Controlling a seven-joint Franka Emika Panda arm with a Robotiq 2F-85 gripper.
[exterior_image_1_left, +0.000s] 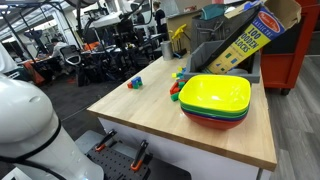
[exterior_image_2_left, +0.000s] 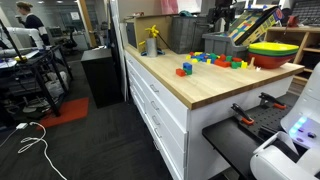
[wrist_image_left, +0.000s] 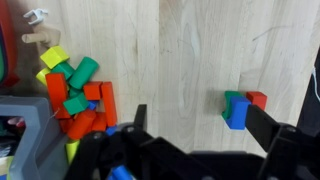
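Observation:
In the wrist view my gripper (wrist_image_left: 201, 124) hangs open above the wooden tabletop (wrist_image_left: 185, 50), with bare wood between its two dark fingers (wrist_image_left: 266, 127). A small cluster of red, green and blue blocks (wrist_image_left: 240, 106) lies just beyond the right finger, apart from it. A larger pile of red, green and yellow blocks (wrist_image_left: 78, 95) lies at the left. Both exterior views show the small cluster (exterior_image_1_left: 135, 83) (exterior_image_2_left: 184, 70) standing alone and the pile (exterior_image_1_left: 177, 88) (exterior_image_2_left: 220, 60) further along the table. The gripper itself is seen in both exterior views.
Stacked bowls, yellow on top (exterior_image_1_left: 215, 98) (exterior_image_2_left: 275, 52), sit by the pile. A tilted blocks box (exterior_image_1_left: 245, 40) and grey bins stand behind. The robot's white body (exterior_image_1_left: 25, 125) (exterior_image_2_left: 290, 135) is beside the table. A yellow object (exterior_image_2_left: 152, 40) stands at the table's far end.

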